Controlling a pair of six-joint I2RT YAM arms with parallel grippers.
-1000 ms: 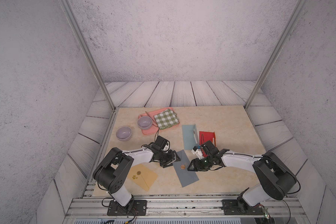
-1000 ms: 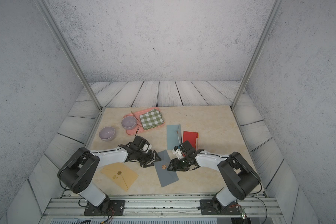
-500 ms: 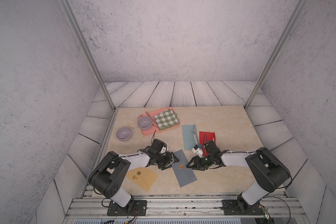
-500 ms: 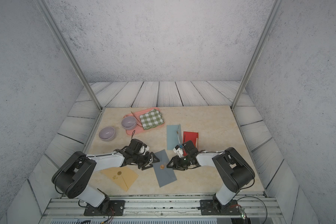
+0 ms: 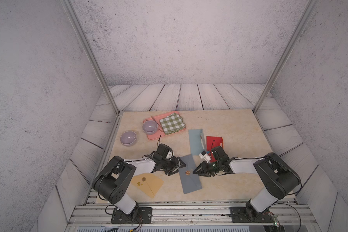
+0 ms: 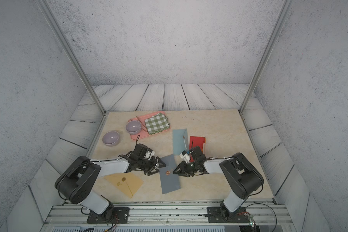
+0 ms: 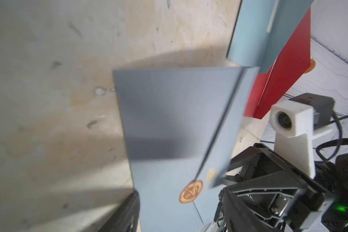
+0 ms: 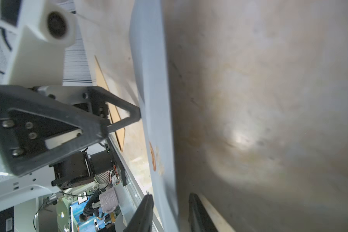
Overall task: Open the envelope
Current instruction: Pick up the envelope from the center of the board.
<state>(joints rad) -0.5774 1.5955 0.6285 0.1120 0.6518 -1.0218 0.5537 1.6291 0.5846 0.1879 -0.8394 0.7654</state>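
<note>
In both top views the envelope (image 5: 190, 180) lies front-centre between the left gripper (image 5: 178, 168) — jaws wide, empty — and the right gripper (image 5: 196, 172); the left wrist view shows the flap (image 7: 235, 120) still held down by the seal (image 7: 190, 191); the right wrist view shows the right jaws narrow, straddling the flap with clearance, so opening is judged not yet begun.

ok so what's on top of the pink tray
A green checked cloth, a lilac bowl at one corner and a thin utensil between them. The tray surface beneath cloth and bowl is covered, so anything under them cannot be seen.

Robot lab cell, aluminium frame posts (image 5: 92, 60), printed backdrop walls (image 5: 179, 40)
</note>
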